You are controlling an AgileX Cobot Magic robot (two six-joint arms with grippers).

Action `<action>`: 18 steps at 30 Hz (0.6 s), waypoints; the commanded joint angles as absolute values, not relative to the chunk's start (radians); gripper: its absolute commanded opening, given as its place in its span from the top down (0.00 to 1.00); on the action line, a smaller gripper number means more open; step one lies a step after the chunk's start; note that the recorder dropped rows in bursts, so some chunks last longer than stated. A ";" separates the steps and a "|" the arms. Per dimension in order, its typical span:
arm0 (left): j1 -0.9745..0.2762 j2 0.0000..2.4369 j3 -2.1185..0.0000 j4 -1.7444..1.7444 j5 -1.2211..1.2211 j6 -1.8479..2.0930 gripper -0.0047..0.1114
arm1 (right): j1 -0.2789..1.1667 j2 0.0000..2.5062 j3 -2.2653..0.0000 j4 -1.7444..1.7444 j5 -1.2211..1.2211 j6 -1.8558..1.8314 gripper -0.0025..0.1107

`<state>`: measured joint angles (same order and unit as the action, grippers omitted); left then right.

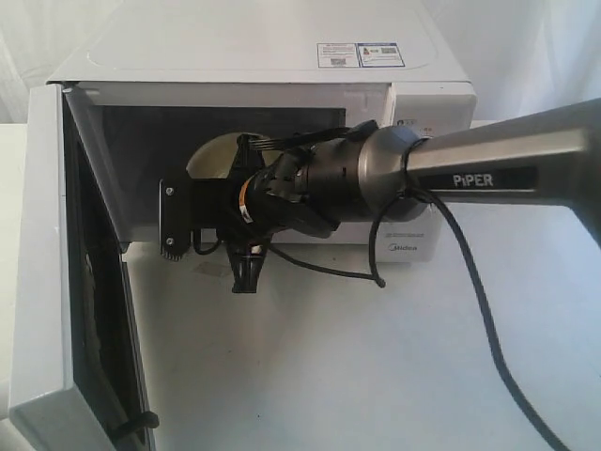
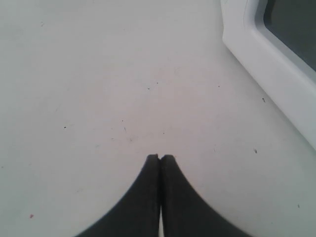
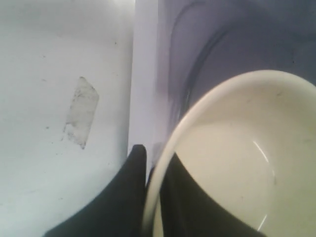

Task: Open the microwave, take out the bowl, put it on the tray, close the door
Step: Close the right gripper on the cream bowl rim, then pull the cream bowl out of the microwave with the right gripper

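Our right gripper (image 3: 154, 157) is clamped on the rim of the small round cream-white bowl (image 3: 237, 153), with one black finger inside the rim and one outside. The bowl sits just ahead of it, at the mouth of the white boxy microwave (image 1: 282, 56), whose white dark-windowed door (image 1: 45, 272) stands swung wide. Our left gripper (image 2: 159, 158) is pressed together on nothing above the pale tabletop (image 2: 98, 74), with the door's corner near it.

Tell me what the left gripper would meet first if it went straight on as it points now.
Probably the bare white table: the shut left gripper points at open tabletop. The door sits off to one side of that line. Depth is unclear from the wrist view.
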<state>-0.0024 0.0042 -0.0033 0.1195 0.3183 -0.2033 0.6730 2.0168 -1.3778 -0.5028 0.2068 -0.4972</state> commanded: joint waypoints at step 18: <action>-0.001 0.000 0.000 0.112 0.333 -0.205 0.96 | 0.794 1.623 -1.033 -0.370 0.309 -0.493 0.98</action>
<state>-0.0024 0.0042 -0.0033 0.1195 0.3183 -0.2033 0.7629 1.6620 -1.0538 -0.3757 0.2613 -0.4972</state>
